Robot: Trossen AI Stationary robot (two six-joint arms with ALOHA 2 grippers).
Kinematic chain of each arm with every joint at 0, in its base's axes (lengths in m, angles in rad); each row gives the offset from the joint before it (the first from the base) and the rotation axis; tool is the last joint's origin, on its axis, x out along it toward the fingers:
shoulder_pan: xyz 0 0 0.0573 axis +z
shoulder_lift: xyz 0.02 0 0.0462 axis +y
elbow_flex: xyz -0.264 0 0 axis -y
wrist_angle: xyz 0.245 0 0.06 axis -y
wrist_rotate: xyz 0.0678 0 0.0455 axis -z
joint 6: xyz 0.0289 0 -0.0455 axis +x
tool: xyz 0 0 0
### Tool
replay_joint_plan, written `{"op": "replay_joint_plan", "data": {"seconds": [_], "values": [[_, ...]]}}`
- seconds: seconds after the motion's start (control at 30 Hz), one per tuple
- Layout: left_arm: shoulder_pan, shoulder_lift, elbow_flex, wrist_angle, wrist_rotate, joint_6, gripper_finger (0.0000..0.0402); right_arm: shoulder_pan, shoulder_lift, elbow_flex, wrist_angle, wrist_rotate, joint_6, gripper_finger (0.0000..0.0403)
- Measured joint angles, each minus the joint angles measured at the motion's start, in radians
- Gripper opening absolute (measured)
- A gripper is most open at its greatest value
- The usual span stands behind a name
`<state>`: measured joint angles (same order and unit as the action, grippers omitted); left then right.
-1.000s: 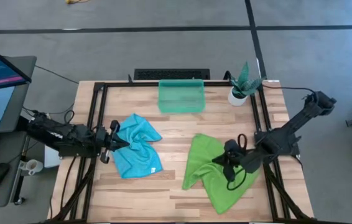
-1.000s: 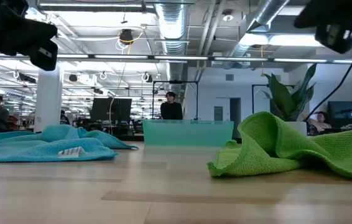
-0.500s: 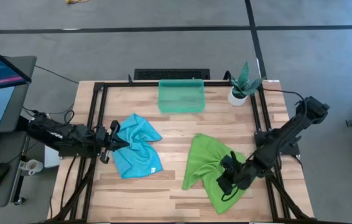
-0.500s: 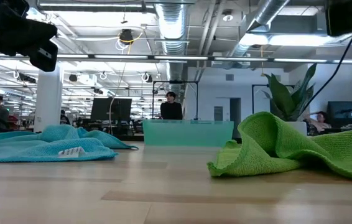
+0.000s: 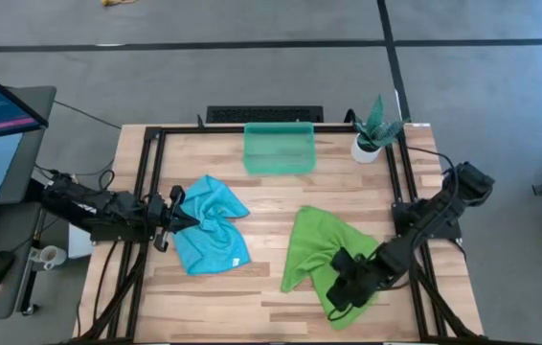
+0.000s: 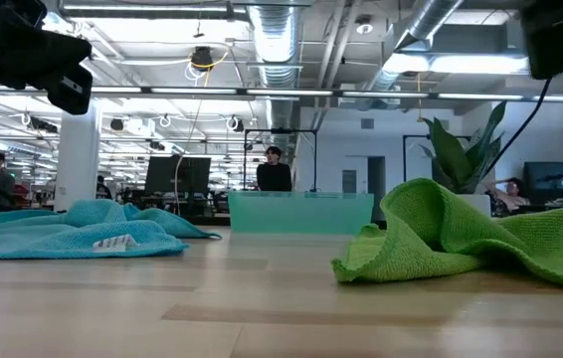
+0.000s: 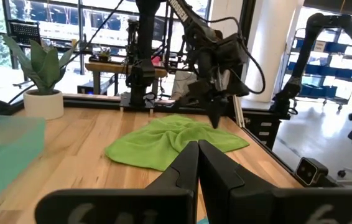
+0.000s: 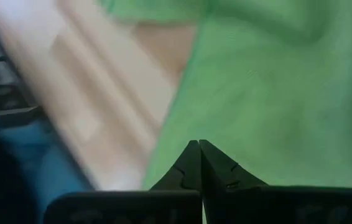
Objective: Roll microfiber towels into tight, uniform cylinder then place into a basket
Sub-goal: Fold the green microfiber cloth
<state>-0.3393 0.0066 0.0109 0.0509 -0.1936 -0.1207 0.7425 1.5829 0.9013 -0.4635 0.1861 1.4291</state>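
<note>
The right end effector (image 5: 336, 303), closed and empty, hangs over the lime green towel's (image 5: 311, 251) near corner.

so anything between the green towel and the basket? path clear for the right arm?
Nothing visible in the way. Bare wood lies between the green towel and the basket. The potted plant stands to the basket's right, off the direct line. The right gripper, fingers shut, is over the towel's near part.

Lime green towel (image 5: 314, 251), turquoise towel (image 5: 209, 230), translucent teal basket (image 5: 278, 149), pale wood table (image 5: 252, 302).
</note>
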Motion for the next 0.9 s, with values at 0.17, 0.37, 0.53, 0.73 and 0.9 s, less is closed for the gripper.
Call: {"op": "replay_joint_plan", "data": {"seconds": [0.17,0.37,0.53,0.73,0.9], "values": [[0.000,0.000,0.000,0.000,0.000,0.000,0.0000,-0.098,0.000,0.066,-0.171,0.151,-0.129,0.0016],[0.000,0.000,0.000,0.000,0.000,0.000,0.0000,-0.275,0.024,0.072,-0.197,0.153,-0.231,0.0014],[0.000,0.000,0.000,0.000,0.000,0.000,0.0000,-0.411,0.073,0.070,-0.183,0.062,-0.304,0.0018],[0.000,0.000,0.000,0.000,0.000,0.000,0.0000,-0.519,0.137,0.071,-0.096,0.001,-0.364,0.0015],[0.000,0.000,0.000,0.000,0.000,0.000,0.0000,-0.588,0.198,0.071,-0.056,-0.037,-0.410,0.0014]]}}
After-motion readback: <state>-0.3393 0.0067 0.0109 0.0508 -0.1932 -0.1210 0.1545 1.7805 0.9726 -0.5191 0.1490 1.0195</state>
